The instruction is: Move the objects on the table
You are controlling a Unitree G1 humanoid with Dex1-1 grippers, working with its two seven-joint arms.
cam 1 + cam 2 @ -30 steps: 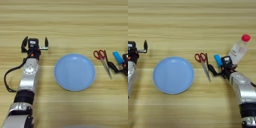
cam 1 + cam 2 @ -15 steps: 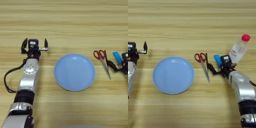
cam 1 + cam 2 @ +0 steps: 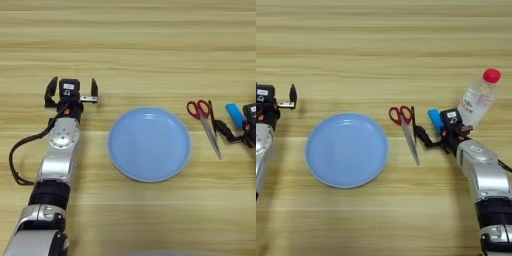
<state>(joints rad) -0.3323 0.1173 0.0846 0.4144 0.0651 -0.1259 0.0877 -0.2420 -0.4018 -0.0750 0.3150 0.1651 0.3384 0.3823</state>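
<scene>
Red-handled metal scissors [image 3: 406, 127] lie flat, blades toward the robot. Small bright-blue rectangular block [image 3: 434, 119] lies just right of them. Clear plastic bottle with red cap [image 3: 479, 97] stands tilted, further right.

a round light-blue plate [image 3: 149, 144] lies flat on the wood, nothing on it.
</scene>
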